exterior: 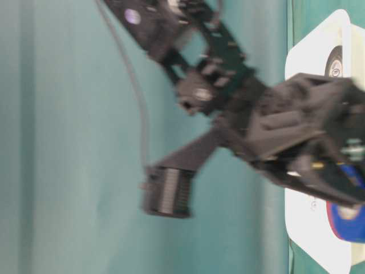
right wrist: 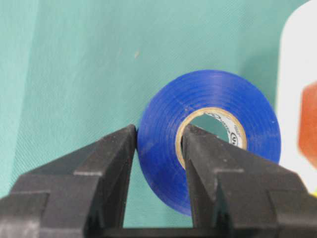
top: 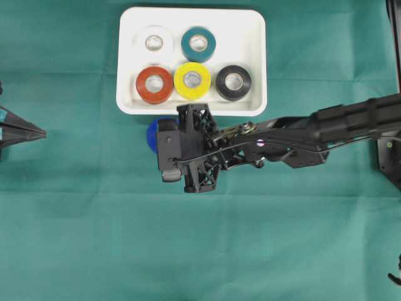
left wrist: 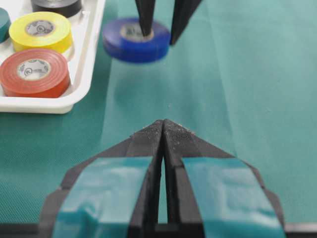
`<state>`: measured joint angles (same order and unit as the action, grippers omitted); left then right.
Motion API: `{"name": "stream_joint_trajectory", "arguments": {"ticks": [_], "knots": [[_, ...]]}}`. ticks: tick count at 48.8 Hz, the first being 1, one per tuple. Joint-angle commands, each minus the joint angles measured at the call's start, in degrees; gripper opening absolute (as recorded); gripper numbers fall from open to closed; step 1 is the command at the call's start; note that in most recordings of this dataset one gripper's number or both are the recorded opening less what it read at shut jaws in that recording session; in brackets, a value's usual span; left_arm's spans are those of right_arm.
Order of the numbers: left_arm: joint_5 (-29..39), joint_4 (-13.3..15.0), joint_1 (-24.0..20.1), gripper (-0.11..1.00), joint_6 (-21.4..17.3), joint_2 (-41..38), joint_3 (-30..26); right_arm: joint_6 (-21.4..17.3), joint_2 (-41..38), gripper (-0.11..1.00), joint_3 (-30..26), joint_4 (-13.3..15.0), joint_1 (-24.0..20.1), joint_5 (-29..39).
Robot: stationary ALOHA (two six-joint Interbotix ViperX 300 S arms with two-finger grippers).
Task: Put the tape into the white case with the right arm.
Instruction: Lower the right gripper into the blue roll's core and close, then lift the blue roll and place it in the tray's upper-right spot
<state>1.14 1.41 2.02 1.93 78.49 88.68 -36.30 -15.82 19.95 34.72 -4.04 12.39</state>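
Overhead exterior view: we see the white case [top: 192, 19] at the 12 o'clock side of the green cloth [top: 75, 238], holding five rolls: a white roll [top: 155, 42], a teal roll [top: 198, 43], a red roll [top: 154, 84], a yellow roll [top: 192, 80] and a black roll [top: 234, 82]. The right arm [top: 351, 122] reaches in from 3 o'clock, and its wrist covers most of the blue tape [top: 151, 135], which is held above the cloth just outside the case's 6 o'clock rim. At 9 o'clock the tip of the left gripper [top: 37, 133] pokes in, well apart from everything.

Table-level exterior view: we get a blurred, sideways picture; the right arm fills the frame, and the blue tape [exterior: 345, 220] shows at 4 o'clock beside the white case [exterior: 311, 54]. We cannot read the jaws here.

Left wrist view: we see the left gripper [left wrist: 163, 125] with its two teal-marked fingers pressed together, clenched on nothing. At 12 o'clock the right gripper [left wrist: 158, 37] has one pointed finger down in the core of the blue tape [left wrist: 135, 40] and the other outside its wall.

Right wrist view: we see the right gripper [right wrist: 158, 134] clamped on the wall of the blue tape [right wrist: 163, 144], one finger against the outer face, the other inside the cardboard core. The case rim lies at 3 o'clock.
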Motion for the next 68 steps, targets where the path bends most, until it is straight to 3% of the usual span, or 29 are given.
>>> {"name": "stream_joint_trajectory", "arguments": {"ticks": [1, 21, 50, 68], "knots": [[-0.53, 0.09, -0.09, 0.00, 0.00, -0.53, -0.62, -0.09, 3.43, 0.01, -1.14, 0.09, -0.26, 0.70], [-0.53, 0.09, -0.09, 0.00, 0.00, -0.53, -0.62, -0.18, 3.69, 0.01, -1.14, 0.09, 1.14, 2.99], [-0.53, 0.09, -0.09, 0.00, 0.00, -0.53, -0.53, 0.09, 3.69, 0.01, -2.90, 0.09, 15.12, 2.37], [-0.62, 0.09, 0.00, 0.00, 0.00, -0.53, -0.62, 0.09, 3.69, 0.01, -1.76, 0.09, 18.98, 2.29]]}}
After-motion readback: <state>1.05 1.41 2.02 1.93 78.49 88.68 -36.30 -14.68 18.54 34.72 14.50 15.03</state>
